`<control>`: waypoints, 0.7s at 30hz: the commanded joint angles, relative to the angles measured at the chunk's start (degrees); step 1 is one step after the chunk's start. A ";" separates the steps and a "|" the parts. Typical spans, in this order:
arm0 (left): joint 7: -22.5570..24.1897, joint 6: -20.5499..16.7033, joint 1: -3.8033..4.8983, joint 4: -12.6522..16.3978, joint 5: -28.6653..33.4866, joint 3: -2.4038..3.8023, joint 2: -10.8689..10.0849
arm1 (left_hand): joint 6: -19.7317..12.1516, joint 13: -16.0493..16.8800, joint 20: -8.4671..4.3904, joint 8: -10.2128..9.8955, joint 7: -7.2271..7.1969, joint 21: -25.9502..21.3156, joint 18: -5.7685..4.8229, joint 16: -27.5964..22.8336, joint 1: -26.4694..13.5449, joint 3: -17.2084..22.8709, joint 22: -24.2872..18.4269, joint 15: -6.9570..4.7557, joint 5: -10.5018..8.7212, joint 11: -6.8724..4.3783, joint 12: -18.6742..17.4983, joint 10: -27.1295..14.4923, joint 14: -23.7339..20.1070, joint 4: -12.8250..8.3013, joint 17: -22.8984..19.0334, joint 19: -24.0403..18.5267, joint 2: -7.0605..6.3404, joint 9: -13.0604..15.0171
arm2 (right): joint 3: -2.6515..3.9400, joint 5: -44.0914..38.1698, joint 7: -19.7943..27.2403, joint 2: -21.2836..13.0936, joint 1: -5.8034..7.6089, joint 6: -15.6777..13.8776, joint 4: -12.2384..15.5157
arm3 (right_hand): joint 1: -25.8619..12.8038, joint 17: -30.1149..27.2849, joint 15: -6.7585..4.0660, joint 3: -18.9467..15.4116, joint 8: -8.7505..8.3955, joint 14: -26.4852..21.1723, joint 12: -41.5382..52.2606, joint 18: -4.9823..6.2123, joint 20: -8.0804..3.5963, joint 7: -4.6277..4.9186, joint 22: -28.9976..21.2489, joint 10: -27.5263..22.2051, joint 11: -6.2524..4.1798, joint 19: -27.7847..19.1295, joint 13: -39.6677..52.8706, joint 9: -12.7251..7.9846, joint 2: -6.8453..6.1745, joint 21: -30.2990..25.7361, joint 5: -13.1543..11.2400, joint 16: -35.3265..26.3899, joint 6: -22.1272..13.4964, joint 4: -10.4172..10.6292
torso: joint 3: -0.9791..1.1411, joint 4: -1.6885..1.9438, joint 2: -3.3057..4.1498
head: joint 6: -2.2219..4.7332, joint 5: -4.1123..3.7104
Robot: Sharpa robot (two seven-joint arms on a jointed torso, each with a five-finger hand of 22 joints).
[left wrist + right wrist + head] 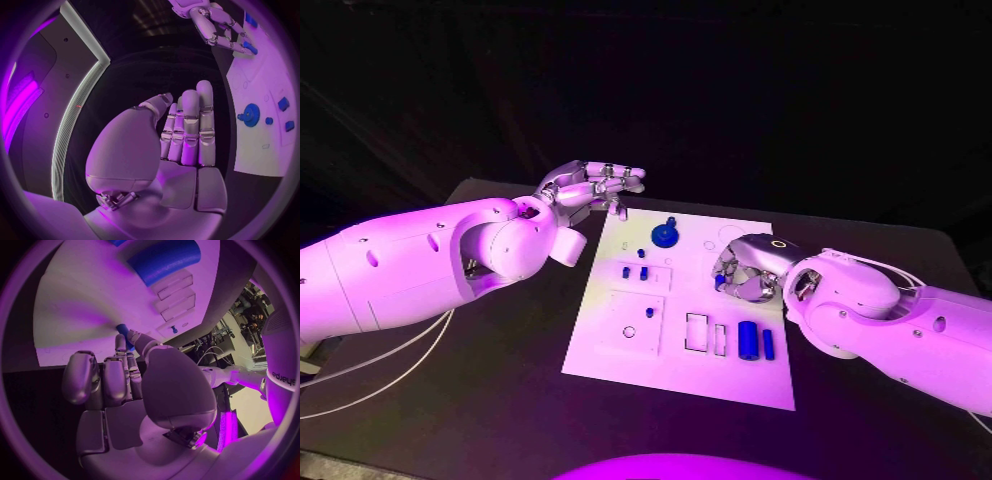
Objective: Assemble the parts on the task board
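A: What does the board (678, 385) look like?

B: A white plate lying flat in the middle of the black table (473, 420), with outlined rectangular recesses and small round holes. Blue parts sit on it: a gear (666, 236) with a short post near the far edge, two small pegs (635, 271) just nearer than that, and a thick cylinder (749, 340) with a thinner pin (769, 344) beside it toward the near right.

A: And the right hand (749, 272)?

B: It is over the board's right side, fingers curled inward. In its wrist view a small blue piece (123, 332) sits at the fingertips (134, 339), between the thumb and a finger, so it is pinched on that piece. The cylinder shows large beyond it.

A: The left hand (593, 187)?

B: Raised off the board's far left corner, touching nothing. In its wrist view the fingers (190, 125) stand straight and side by side, the thumb set apart, nothing in the palm.
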 commanded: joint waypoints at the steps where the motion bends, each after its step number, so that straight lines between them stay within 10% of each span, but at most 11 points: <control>1: 0.11 1.22 0.04 -0.07 -0.28 0.02 0.09 | -0.31 0.05 0.01 0.24 -0.10 -0.37 0.81 0.02 -0.34 -0.31 -0.05 0.10 -0.31 -0.11 0.24 -0.36 -0.23 -0.01 -0.06 0.28 0.36 -0.05 | 0.21 2.49 0.55 -0.58 0.03 -3.49 0.93 | 0.03 0.06 -0.53 -0.25 0.52 2.69 0.04 -0.68 0.07 -0.15 0.09 0.32 0.01 0.47 -0.09 1.03 0.66 0.18 -0.46 0.29 0.64 0.26 | -0.01 -0.01 -0.07 | -0.13 0.04; 21: -0.58 2.18 0.02 -0.64 -0.28 -0.06 0.54 | -0.41 0.05 0.01 0.26 -0.08 -0.41 0.81 0.02 -0.37 -0.39 -0.08 0.10 -0.32 -0.08 0.27 -0.46 -0.27 -0.09 -0.09 0.28 0.32 -0.07 | 0.90 13.71 1.80 -1.34 1.85 -4.83 10.06 | -0.16 0.46 -0.48 -0.75 0.39 2.77 -0.47 -0.78 0.03 -0.11 0.50 -0.06 0.10 0.60 -0.22 1.27 0.71 0.57 -0.48 0.75 0.27 0.45 | -0.04 -0.04 -0.05 | 0.10 0.18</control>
